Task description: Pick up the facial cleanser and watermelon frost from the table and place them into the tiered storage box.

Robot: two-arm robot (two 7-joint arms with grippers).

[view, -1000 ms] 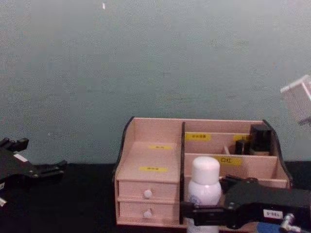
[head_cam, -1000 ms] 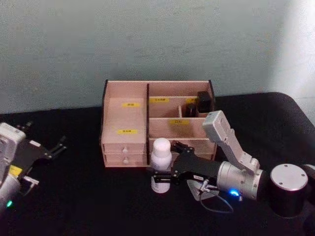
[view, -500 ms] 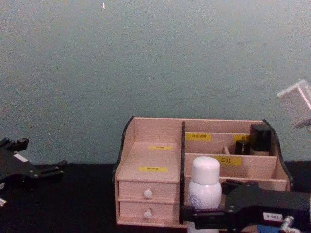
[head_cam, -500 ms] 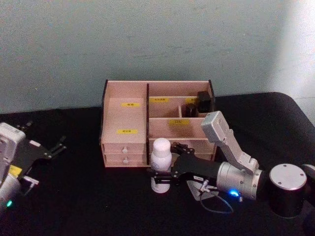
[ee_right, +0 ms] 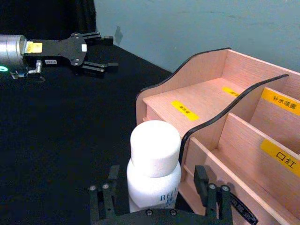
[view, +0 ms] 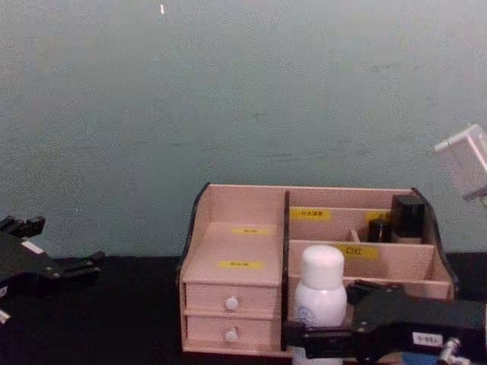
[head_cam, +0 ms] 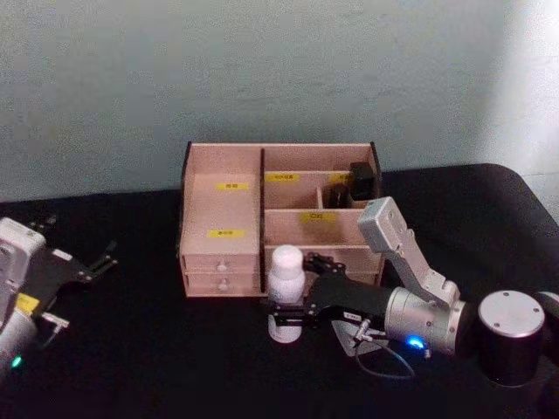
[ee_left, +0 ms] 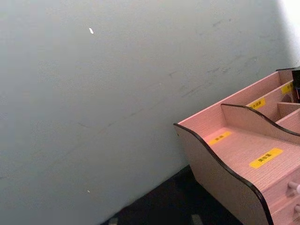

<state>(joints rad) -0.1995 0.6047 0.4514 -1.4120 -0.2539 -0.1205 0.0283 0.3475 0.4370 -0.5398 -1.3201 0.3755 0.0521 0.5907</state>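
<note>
We saw the facial cleanser, a white bottle with a rounded white cap and pale blue print, standing upright just in front of the tiered storage box, by its dark centre divider. The box was pale pinkish wood, stepped, yellow-labelled, with white-knobbed drawers at its lower left.

I saw my right arm's silver link glowing blue, a black joint capped grey, a white box, a thin looped cable and the black right gripper. The black left gripper carried 1 yellow label beside a white housing.
</note>
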